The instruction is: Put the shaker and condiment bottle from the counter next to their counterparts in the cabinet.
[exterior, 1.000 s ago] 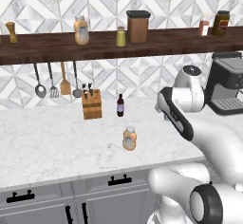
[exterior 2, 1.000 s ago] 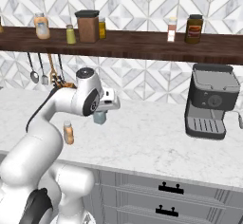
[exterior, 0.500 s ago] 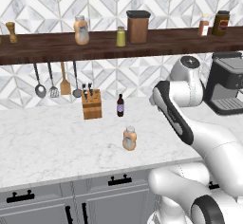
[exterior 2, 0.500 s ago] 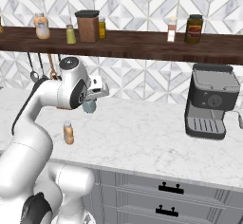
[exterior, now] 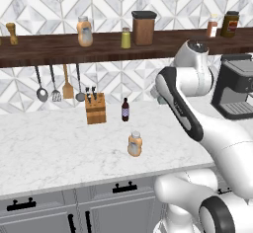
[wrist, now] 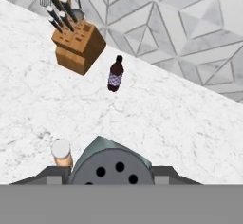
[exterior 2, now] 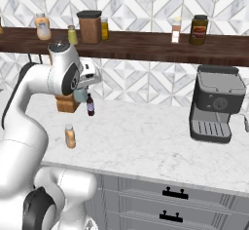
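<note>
Holding the shaker (wrist: 111, 166) between its fingers, the gripper (exterior 2: 80, 93) hangs above the counter (exterior 2: 146, 141), below the cabinet (exterior 2: 146, 46). In the hand view the shaker's grey holed cap sits at 6 o'clock, a dark finger (wrist: 51, 174) pressed against each side of it. In the right base view the pale shaker body shows just under the hand, at about 9 o'clock in the picture, close to the knife block (exterior 2: 66, 103) and the dark bottle (exterior 2: 90, 105).

The condiment bottle (exterior: 134, 144) stands upright on the counter, near the front edge, at 6 o'clock from the dark bottle in the left base view; in the hand view its pale cap sits just beside the shaker at 7 o'clock.

On the cabinet, the matching orange bottle (exterior: 84, 31) stands at 11 o'clock in the left base view, the yellow-green shaker (exterior: 126, 38) near 12, just beside a brown canister (exterior: 144, 28). Two jars (exterior: 230, 24) stand at 2 o'clock. A coffee machine (exterior 2: 216, 103) sits on the counter at 3 o'clock in the right base view.
</note>
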Robot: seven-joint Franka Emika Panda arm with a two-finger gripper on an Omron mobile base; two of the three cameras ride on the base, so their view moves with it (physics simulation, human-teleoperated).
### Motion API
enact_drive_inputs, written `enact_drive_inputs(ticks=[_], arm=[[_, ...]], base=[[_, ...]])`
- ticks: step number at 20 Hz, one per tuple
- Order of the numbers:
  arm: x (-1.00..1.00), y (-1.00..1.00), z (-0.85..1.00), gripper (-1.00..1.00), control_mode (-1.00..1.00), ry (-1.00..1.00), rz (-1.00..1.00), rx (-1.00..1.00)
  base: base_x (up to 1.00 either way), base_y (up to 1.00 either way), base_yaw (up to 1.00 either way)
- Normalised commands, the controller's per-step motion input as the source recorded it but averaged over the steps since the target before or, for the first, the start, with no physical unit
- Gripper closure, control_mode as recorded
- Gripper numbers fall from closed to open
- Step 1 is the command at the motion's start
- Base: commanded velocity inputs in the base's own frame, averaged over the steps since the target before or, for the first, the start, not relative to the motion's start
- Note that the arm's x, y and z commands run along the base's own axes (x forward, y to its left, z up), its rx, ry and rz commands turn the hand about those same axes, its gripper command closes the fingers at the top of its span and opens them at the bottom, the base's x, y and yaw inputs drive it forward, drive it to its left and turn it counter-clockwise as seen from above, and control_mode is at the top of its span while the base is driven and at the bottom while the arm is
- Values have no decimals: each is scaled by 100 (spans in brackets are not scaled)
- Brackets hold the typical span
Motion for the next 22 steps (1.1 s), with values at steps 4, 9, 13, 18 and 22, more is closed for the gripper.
enact_drive_inputs(ticks=[4,9,13,18,22], arm=[[0,35,51,100,-100,0,10,-3],[0,38,50,100,-100,0,9,-4],[0,30,51,100,-100,0,9,-3],[0,23,38,100,-100,0,11,-1],[0,22,28,100,-100,0,11,-3]], base=[[0,0,0],[0,0,0],[0,0,0],[0,0,0],[0,0,0]])
